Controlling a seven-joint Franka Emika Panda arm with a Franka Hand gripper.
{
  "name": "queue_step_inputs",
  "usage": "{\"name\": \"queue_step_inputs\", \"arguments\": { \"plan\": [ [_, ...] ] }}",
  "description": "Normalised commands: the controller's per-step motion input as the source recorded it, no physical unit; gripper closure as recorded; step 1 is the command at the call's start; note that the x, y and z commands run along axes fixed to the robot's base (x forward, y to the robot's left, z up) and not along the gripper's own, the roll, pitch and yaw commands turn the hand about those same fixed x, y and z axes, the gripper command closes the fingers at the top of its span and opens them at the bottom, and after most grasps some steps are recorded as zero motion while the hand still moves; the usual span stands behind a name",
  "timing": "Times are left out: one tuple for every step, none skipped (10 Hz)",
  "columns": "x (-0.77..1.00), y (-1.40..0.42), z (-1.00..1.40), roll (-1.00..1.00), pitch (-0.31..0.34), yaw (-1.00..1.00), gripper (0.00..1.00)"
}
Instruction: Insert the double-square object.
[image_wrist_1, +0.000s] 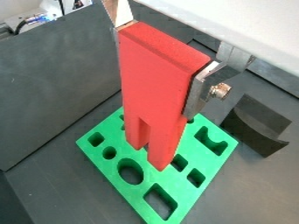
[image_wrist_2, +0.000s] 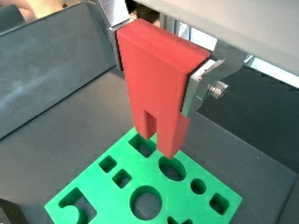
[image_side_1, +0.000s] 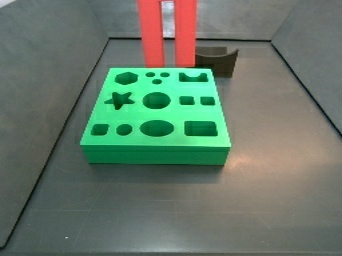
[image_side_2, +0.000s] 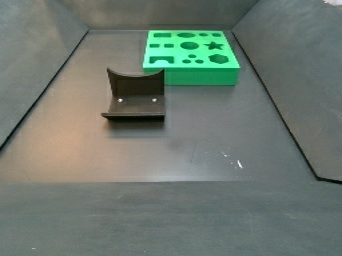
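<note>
Double-square object (image_wrist_1: 158, 83) clamped between the 2 silver fingers (image_wrist_1: 208, 86) of the gripper (image_wrist_2: 163, 45), upper slab pinched, 2 prongs pointing straight down. Gripped upright in both wrist views, with no tilt to speak of. Carried aloft over the green block (image_side_1: 156, 113), prong tips hanging near its far edge in a side view (image_side_1: 167, 35), apparently just clear of the top face rather than sunk into it. Not yet inserted, by that reading: pickup and transport done, alignment and descent left.

Below the prongs in a wrist view, several shaped holes (image_wrist_2: 146, 203): rounds, squares, a star; matching pair of square holes not told apart with certainty from here. Judged next: fine lining-up of both prongs over their 2 square openings, then a straight push down, then release. Risk of 1 prong catching a rim if slightly off.

Further out, dark grey notched block (image_side_2: 134, 95) standing alone on the floor (image_side_2: 187, 150), only slightly apart from the green block, which sits toward the far edge of the tabletop in that side view (image_side_2: 191, 55). Gripper and red piece out of frame there.
</note>
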Motion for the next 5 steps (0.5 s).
{"name": "queue_step_inputs", "arguments": {
  "plan": [
    [1.0,0.0,-0.1,0.24,0.236,0.0,1.0],
    [1.0,0.0,-0.14,0.21,0.226,0.0,1.0],
    [1.0,0.01,-0.16,0.21,0.229,0.0,1.0],
    [1.0,0.07,-0.2,0.23,0.243,0.0,1.0],
    [0.86,0.1,-0.2,0.31,0.291,0.0,1.0]
  ]
}}
